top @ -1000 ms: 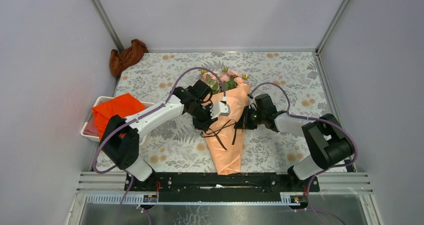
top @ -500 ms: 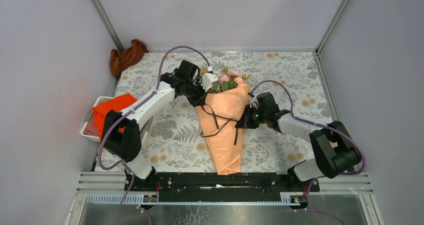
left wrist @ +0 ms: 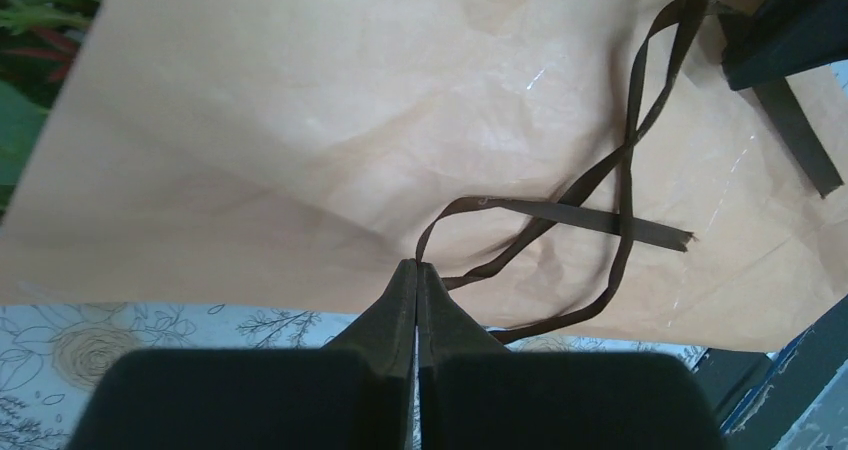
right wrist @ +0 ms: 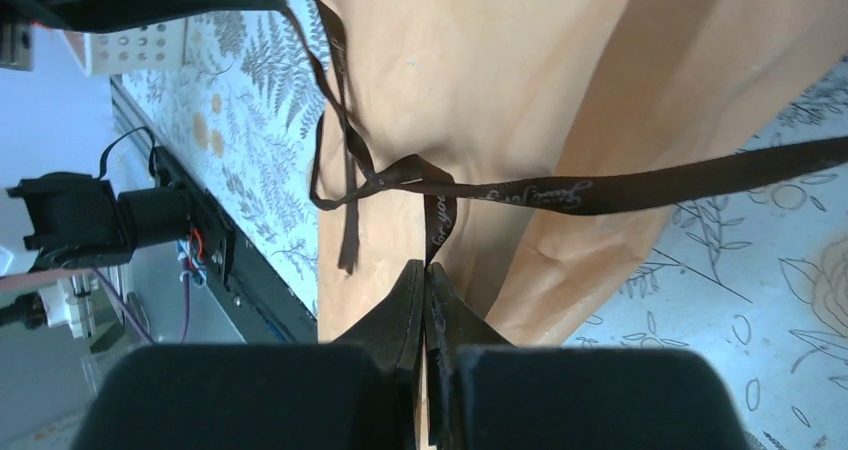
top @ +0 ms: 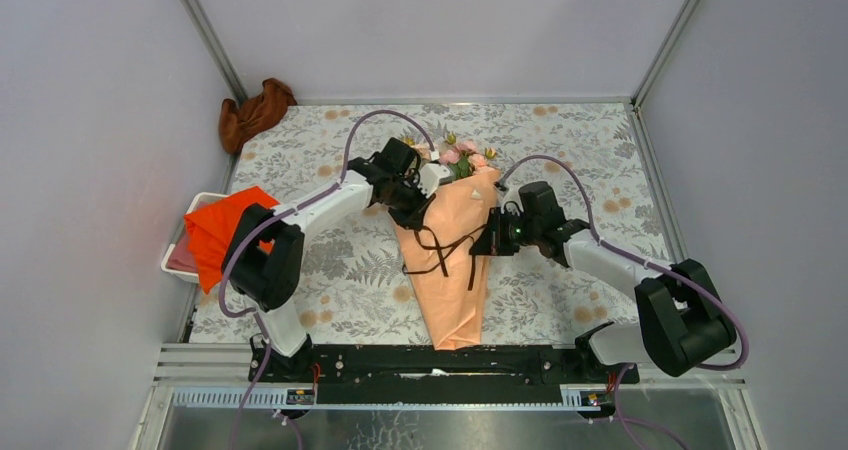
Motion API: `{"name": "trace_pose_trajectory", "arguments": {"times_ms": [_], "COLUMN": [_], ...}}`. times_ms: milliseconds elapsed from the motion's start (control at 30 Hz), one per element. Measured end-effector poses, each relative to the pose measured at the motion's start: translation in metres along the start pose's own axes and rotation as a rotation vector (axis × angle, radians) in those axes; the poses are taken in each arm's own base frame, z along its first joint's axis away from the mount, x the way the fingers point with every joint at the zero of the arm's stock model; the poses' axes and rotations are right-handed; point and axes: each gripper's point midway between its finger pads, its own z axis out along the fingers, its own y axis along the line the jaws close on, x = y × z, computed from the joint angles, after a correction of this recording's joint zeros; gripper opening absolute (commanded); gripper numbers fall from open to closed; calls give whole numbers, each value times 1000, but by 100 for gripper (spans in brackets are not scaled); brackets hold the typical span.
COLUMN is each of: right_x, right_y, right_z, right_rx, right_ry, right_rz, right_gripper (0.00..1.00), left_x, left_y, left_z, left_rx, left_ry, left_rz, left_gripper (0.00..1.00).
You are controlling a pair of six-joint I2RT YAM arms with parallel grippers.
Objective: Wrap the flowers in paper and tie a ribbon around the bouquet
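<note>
Moments ago the left gripper (left wrist: 416, 268) sat over the middle of the bouquet (top: 452, 270) with its jaws partly apart. Now it is at the bouquet's upper left edge, jaws pressed together on a loop of the ribbon (left wrist: 585, 216). Lying flat, the bouquet has its flowers (top: 460, 158) at the far end, and its paper (left wrist: 280, 120) tip reaches close to the black rail (top: 450, 362) at the near edge. Ribbon crosses the cone's middle in loose loops. On the bouquet's right flank the right gripper (right wrist: 425, 270) is closed tight on another strand just below the knot. Patterned table (top: 570, 150) shows on both sides of the bouquet. Well apart to its left sits a white tray (top: 172, 262) holding an orange cloth (top: 225, 225), and a brown cloth (top: 255, 110) is bunched beyond that, far left of the blooms.
</note>
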Motion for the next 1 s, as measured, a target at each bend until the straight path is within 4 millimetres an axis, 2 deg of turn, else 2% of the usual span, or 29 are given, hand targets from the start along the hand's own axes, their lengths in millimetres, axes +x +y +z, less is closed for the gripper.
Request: {"name": "trace_pose_trajectory", "arguments": {"times_ms": [133, 367, 467, 533, 600, 667, 733, 867, 1000], "right_x": [3, 25, 36, 34, 21, -3, -42, -96, -110], "right_y": [9, 13, 18, 24, 30, 36, 43, 39, 12], "right_z": [-5, -14, -21, -24, -24, -22, -14, 11, 39], "right_rx": [-37, -80, -120, -148, -148, -126, -103, -50, 27], "right_ry": [33, 148, 192, 190, 158, 103, 18, -128, -170], "right_rz": [-41, -100, -129, -150, -172, -195, -218, -224, -172], "right_gripper": [0, 0, 0, 0, 0, 0, 0, 0, 0], "left_x": [3, 2, 12, 23, 33, 40, 44, 45, 43], "left_y": [-2, 19, 29, 31, 30, 28, 27, 25, 24], "left_z": [3, 9, 23, 32, 36, 37, 38, 36, 37], "left_rx": [-9, -101, -122, -118, -111, -105, -101, -95, -90], "left_ry": [13, 13, 47, 75, 97, 108, 113, 109, 101], "left_rz": [10, 21, 11, 1, -7, -10, -12, -6, 2], "left_gripper": [0, 0, 0, 0, 0, 0, 0, 0, 0]}}
